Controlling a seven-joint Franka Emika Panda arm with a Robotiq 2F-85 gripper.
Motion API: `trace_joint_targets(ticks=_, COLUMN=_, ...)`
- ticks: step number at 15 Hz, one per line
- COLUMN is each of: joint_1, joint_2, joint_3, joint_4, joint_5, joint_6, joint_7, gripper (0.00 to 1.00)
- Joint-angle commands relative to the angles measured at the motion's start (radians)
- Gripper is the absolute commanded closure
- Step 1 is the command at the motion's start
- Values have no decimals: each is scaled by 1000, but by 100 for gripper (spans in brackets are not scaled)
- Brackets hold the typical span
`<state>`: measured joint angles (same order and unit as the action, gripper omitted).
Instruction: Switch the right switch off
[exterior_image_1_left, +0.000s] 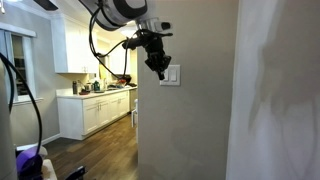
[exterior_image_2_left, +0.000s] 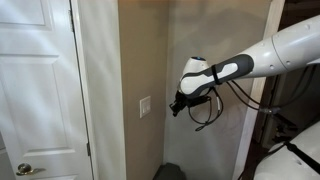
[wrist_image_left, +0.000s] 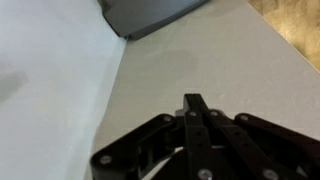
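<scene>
- Wall (exterior_image_1_left: 190, 130) is filling part of both exterior views, plain beige, and it's carrying everything that matters.
- Arm (exterior_image_2_left: 265, 55) is sloping down with the hand pointing mostly downward, so I'd have to level it to be pushing straight into the wall and not dragging sideways across it.
- Hand (exterior_image_1_left: 157, 64) is hovering near the switch plate. In an exterior view a gap is showing between the hand (exterior_image_2_left: 177, 105) and the wall, so I'm judging it's not touching. In the wrist view the fingers (wrist_image_left: 195, 115) are looking pinched together with nothing between them, which is making a decent poking tip.
- Plate (exterior_image_1_left: 171, 76) is sitting on the wall, level with the hand and partly overlapped by it from that angle.
- Right switch (exterior_image_1_left: 175, 76) is the right-hand paddle on that plate. I'd be lining the tip up over that half, pressing slowly, and steering clear of the left paddle.
- Hard bits: both paddles are showing up small, so I can't tell which way either is tipping. The wrist view is showing only bare wall, a dark grey object, some wood floor and the hand's own linkage, no plate.
</scene>
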<state>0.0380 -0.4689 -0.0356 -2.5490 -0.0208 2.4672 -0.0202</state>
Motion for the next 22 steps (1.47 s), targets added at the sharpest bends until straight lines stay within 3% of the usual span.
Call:
trace_joint_targets(ticks=1, joint_1=55, joint_2=138, joint_3=-34, joint_4=96, joint_5=93, joint_6=75, joint_7=-108, gripper=100)
trace_joint_targets(ticks=6, joint_1=120, joint_2=269, joint_3=-55, joint_4=203, joint_5=266, joint_6=139, joint_7=-258, gripper=100)
trace_joint_targets(ticks=11, joint_1=120, joint_2=367, joint_3=-40, joint_4=277, joint_5=393, joint_6=179, joint_7=-391, gripper=100)
trace_joint_targets(ticks=18, joint_1=87, joint_2=465, joint_3=0, joint_4=335, joint_5=446, joint_6=280, joint_7=-455, gripper=100)
trace_joint_targets(ticks=22, joint_1=117, joint_2=493, joint_3=-22, joint_4=340, joint_5=455, joint_6=346, joint_7=-457, gripper=100)
